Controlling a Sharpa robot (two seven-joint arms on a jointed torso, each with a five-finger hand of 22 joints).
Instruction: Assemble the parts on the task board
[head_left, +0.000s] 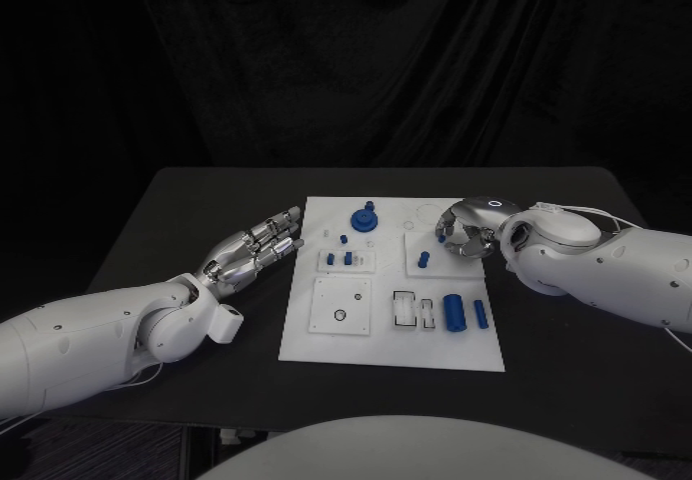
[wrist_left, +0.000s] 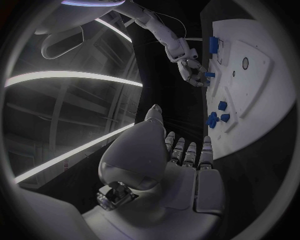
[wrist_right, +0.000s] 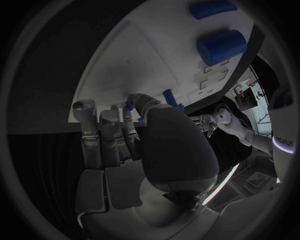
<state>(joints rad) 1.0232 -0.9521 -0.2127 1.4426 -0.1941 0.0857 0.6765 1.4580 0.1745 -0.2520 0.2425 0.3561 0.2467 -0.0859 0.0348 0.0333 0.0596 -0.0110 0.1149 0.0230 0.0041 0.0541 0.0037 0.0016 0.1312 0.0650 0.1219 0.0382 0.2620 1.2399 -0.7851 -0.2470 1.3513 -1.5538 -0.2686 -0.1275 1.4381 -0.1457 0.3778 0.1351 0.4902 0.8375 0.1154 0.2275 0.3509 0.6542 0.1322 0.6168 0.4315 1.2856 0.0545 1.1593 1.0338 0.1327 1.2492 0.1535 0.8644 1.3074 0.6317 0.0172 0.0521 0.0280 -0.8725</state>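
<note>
Risk first: my right hand (head_left: 469, 228) hangs over the far right part of the task board (head_left: 392, 350) with its fingers curled downward, and in the right wrist view a small blue part (wrist_right: 129, 106) appears to sit at my fingertips (wrist_right: 84, 107). I judge it not yet pinched there, though the grip is largely hidden by my own thumb. If the pinch turns out shallow, the part could twist or drop as I carry it, and a tilted part would likely jam at the mouth of its seat instead of sliding in. My curled fingers also sit just beside the short blue peg (head_left: 424, 259) standing on the board, so a careless descent could knock it over. My left hand (head_left: 260, 247) lies at the board's left edge, fingers extended and apart, holding nothing, touching no part as far as I can tell. Remaining parts are well apart from both hands: the large blue cylinder (head_left: 453, 310) and the slimmer blue pin (head_left: 480, 313) lie on the board's near right, nearer my body than the right hand, and the blue round knob piece (head_left: 364, 219) stands at the far middle, between the two hands.
</note>
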